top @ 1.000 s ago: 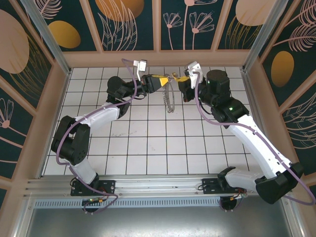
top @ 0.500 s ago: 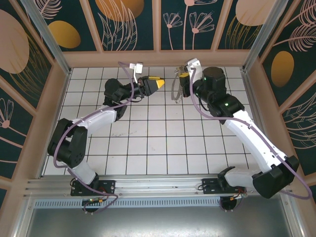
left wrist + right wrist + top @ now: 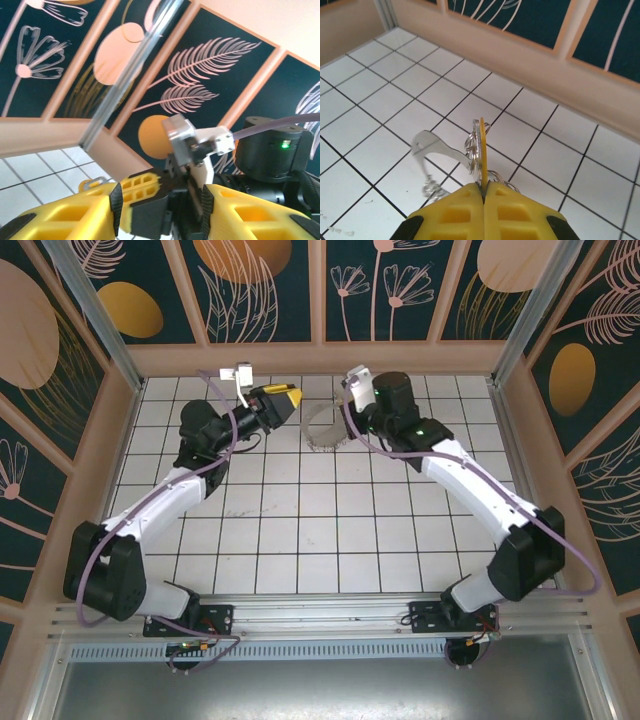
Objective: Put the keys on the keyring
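Observation:
In the right wrist view my right gripper is shut on a thin brass-yellow key, seen edge-on, with small silvery rings bunched against it. The keyring curves away to the left as a silvery band well above the white tiles. From the top the keyring hangs between the two grippers, to the left of the right fingers. My left gripper is about one tile to the left of it and apart from it. In the left wrist view the left gripper is open, with nothing between its dark pads.
The tan back wall runs close behind both grippers. The right arm's wrist camera and black motor sit directly in front of the left gripper. White tiled floor stretches toward the arm bases.
My left gripper has opened and drawn back to the left, away from the ring. The right gripper has swung left and down, carrying the ring and key with it.

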You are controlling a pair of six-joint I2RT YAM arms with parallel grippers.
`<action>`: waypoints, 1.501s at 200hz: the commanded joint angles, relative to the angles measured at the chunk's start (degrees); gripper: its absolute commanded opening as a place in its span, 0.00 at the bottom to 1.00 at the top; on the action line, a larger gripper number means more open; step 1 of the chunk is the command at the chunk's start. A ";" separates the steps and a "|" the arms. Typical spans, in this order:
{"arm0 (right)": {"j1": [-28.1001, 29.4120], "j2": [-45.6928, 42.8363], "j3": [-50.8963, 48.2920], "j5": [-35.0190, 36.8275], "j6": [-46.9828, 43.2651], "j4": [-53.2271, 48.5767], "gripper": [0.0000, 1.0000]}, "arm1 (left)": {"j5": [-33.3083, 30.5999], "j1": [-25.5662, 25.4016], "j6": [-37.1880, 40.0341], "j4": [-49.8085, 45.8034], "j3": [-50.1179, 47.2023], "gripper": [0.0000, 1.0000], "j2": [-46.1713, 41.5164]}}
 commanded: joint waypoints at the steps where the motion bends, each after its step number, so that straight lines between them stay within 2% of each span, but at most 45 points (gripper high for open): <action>1: 0.43 4.62 4.29 -1.86 0.40 3.37 0.00 | -4.37 0.66 5.21 -6.57 -1.32 0.48 -2.27; 65: 0.67 23.07 20.56 -5.13 -1.07 1.45 0.00 | -8.83 1.47 8.94 -12.07 -2.37 0.52 -6.68; 85: 1.80 26.61 22.63 -6.41 -0.07 1.48 0.00 | -9.71 1.55 9.48 -12.99 -2.53 0.54 -7.59; 130: 6.20 29.04 17.10 -6.71 3.13 4.65 0.00 | -11.00 1.65 8.54 -12.67 -3.90 0.54 -8.86; 188: 10.16 24.82 4.93 -5.54 6.77 6.86 0.00 | -10.51 1.65 6.35 -10.50 -4.96 0.55 -9.16; 300: 14.19 22.69 -5.17 -0.62 15.21 1.56 0.00 | -9.68 1.65 4.78 -7.97 -6.34 0.56 -8.68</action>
